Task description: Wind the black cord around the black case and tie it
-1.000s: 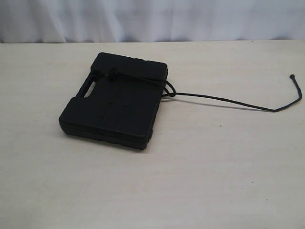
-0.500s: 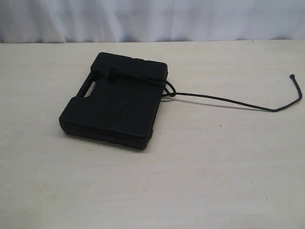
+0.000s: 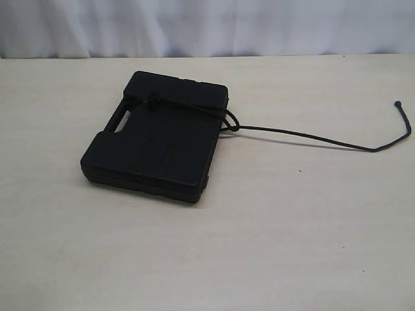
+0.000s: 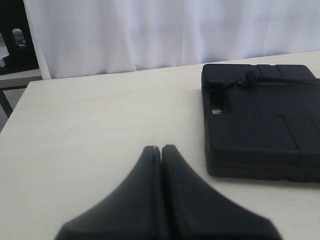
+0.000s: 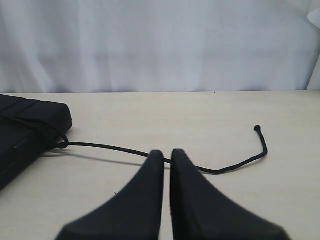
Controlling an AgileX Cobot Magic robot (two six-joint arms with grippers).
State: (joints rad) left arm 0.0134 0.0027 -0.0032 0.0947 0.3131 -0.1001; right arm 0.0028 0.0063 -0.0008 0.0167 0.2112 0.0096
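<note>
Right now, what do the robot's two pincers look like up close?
The left pincer and the right pincer look alike: each is a pair of matte black fingers, broad at the base and tapering to rounded tips. No markings, cables or sleeves show on them. The arms behind them are out of view.

Pale wood-grain table point(image 3: 292, 246) fills the view, its far edge meeting a white pleated curtain point(image 3: 207, 26). Lighting is soft and even; shadows are faint. Left wrist view: a dark gap point(image 4: 11, 30) lies beside the curtain's edge, beyond the table corner.
</note>
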